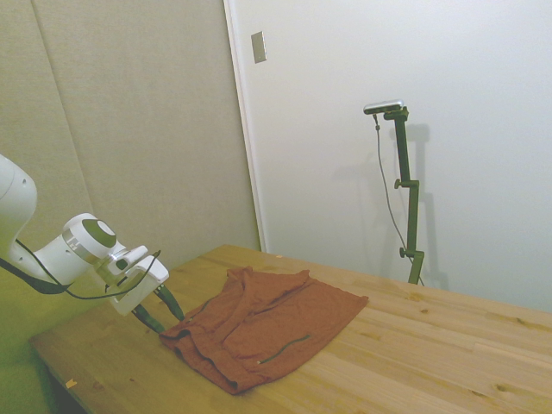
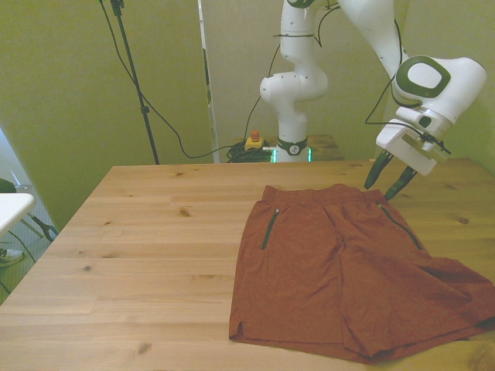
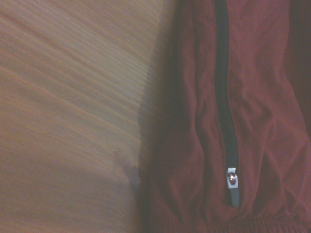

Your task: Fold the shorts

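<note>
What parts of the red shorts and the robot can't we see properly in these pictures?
- Shorts: in the front view, the leg hem on the front view's right is cut off by the picture's edge.
- Gripper: in the side view, its fingertips sit against the shorts' edge, so whether they touch the fabric is unclear.
- Table: in the wrist view, the wood is blurred.
- Arm: the side view's left edge cuts it off.

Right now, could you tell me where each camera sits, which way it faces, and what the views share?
Side view: off one side of the table, looking across the shorts; the arm and open gripper enter from the left.
Front view: across the table, facing the robot; base, arm and gripper show.
Wrist view: close above a zipper on the shorts; no robot parts.
All views share the shorts.
</note>
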### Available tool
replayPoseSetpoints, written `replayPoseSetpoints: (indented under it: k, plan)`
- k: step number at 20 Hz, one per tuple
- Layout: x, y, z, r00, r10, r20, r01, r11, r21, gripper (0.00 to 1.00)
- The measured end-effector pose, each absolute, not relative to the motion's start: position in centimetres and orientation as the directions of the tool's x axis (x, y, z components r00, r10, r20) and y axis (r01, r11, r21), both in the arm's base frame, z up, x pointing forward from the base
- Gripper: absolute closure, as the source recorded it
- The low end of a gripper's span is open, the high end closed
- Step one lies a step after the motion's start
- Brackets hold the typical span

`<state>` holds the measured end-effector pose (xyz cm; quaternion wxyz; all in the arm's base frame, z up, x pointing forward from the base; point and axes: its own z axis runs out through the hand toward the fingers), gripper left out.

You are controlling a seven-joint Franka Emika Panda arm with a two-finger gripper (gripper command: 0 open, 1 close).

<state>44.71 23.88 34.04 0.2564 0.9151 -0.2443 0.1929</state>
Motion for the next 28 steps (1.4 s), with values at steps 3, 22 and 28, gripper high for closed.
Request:
replayPoseSetpoints:
  k: [3,22,28]
  plan:
    - [44.9,23.0,33.8,0.803,-0.358,0.477,-0.559,-0.730,0.392,0.00]
    - [45.2,23.2,32.9,0.809,-0.355,0.468,-0.548,-0.743,0.383,1.00]
    - [45.4,23.3,32.3,0.814,-0.355,0.460,-0.543,-0.746,0.386,1.00]
